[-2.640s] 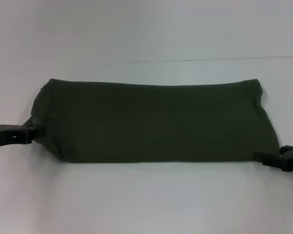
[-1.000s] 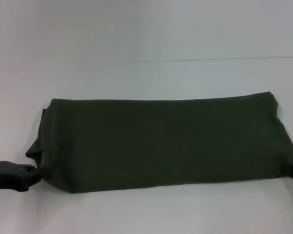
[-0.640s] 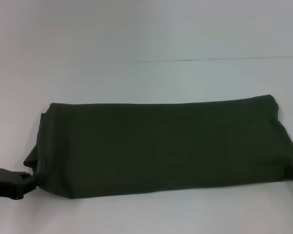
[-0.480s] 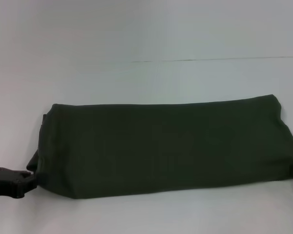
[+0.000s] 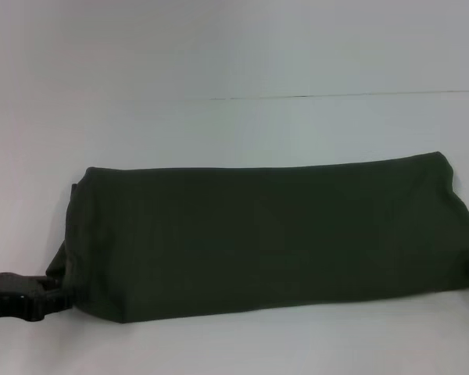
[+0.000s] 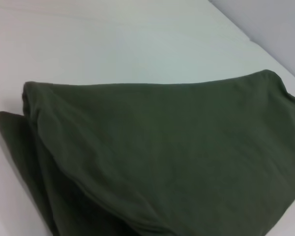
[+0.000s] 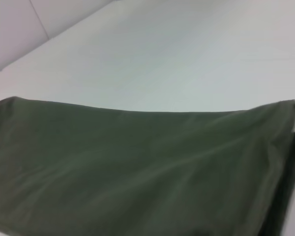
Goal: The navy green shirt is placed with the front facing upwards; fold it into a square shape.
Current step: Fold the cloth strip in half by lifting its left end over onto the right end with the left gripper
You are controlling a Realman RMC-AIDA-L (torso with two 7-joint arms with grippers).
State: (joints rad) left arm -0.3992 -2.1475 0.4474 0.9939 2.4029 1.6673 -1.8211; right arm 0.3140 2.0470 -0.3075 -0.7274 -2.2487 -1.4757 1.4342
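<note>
The navy green shirt lies on the white table as a long dark olive band folded lengthwise, plain side up, with no lettering showing. It runs from the lower left to the right edge of the head view. My left gripper is at the band's near left corner, its tip tucked into the cloth and opening to let go of it. In the left wrist view the shirt shows stacked layers at that end. The right wrist view looks along the shirt from its other end. My right gripper is outside the head view.
White tabletop stretches beyond the shirt, crossed by a thin seam line. A paler wall panel rises past the table's far edge. A narrow strip of table shows in front of the band.
The folded band has slid toward me, lower in the head view, together with both grippers. The right gripper has passed out of the frame at the right edge.
</note>
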